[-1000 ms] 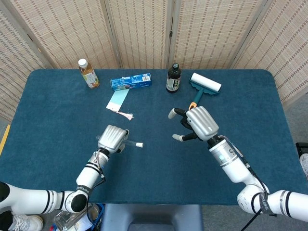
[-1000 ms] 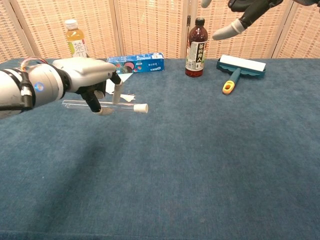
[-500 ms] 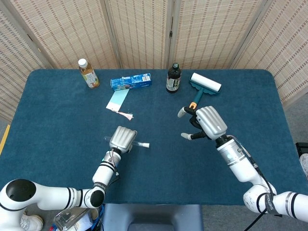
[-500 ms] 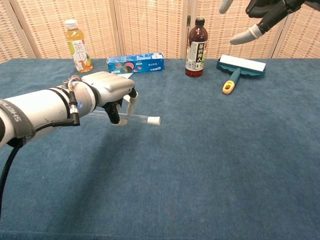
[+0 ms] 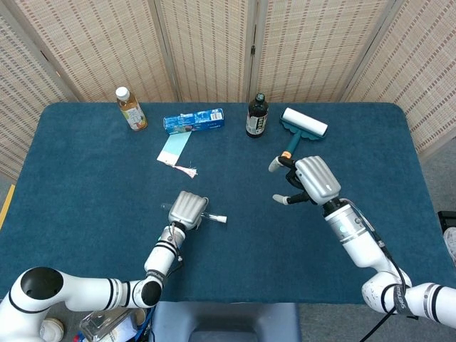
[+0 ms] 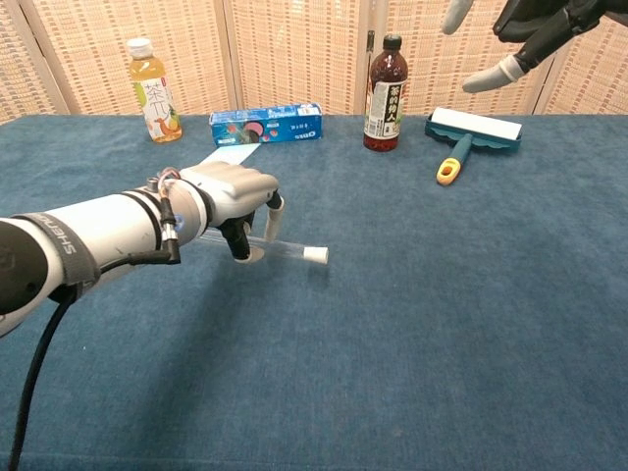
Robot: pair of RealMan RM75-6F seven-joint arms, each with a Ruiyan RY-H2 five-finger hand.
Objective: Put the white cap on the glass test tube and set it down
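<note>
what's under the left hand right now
The left hand grips a clear glass test tube with a white cap; blue tablecloth lies below. The tube's other end has no cap.

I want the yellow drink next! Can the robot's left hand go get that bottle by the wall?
Probably not yet. The left hand is busy holding the capped test tube. Once it lets go, bare table lies between it and the yellow drink bottle, though that is a long stretch.

Both views were bright and evenly lit, with no glare on the blue table cloth and sharp focus throughout. In the chest view a soft, diffuse shadow lay on the cloth below the left arm, suggesting light from overhead. Mild wide-angle distortion bent the table edges in the head view.
</note>
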